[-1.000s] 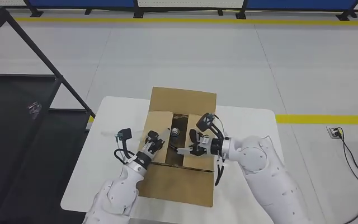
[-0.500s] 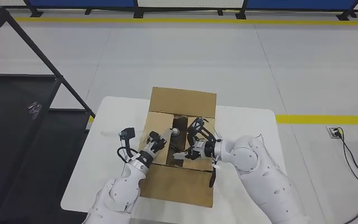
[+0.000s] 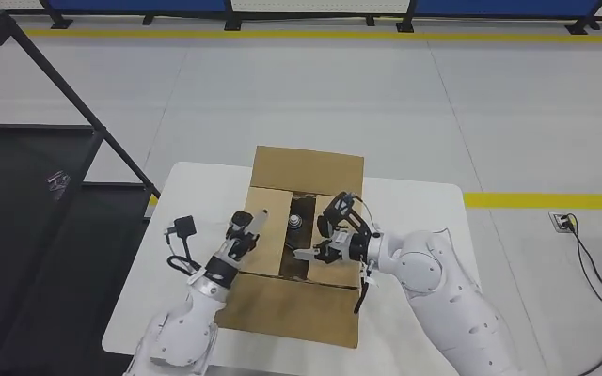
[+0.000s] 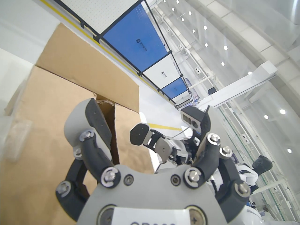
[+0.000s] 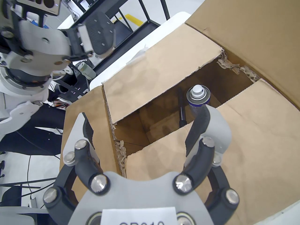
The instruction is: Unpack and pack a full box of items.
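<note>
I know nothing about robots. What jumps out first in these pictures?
A brown cardboard box sits on the white table, its top flaps parted. Through the gap a spray can stands upright inside. The left hand and right hand, both open, hang above the flaps on either side of that gap.

Box (image 3: 306,169): plain brown cardboard, darker brown inside.
Spray can (image 5: 198,95): white cap, silver top, blue-purple body.
Table (image 3: 414,202): white.
Left gripper (image 4: 148,115): grey plate, black links, silver screws, white finger backs, black pads (image 4: 97,118) with tiny dots.
Right gripper (image 5: 143,122): same grey, black and white.
Floor (image 3: 329,85): pale grey.
Floor stripe (image 3: 531,199): yellow.
Wall panels (image 3: 141,5): blue.
Rack (image 3: 38,235): black.
</note>
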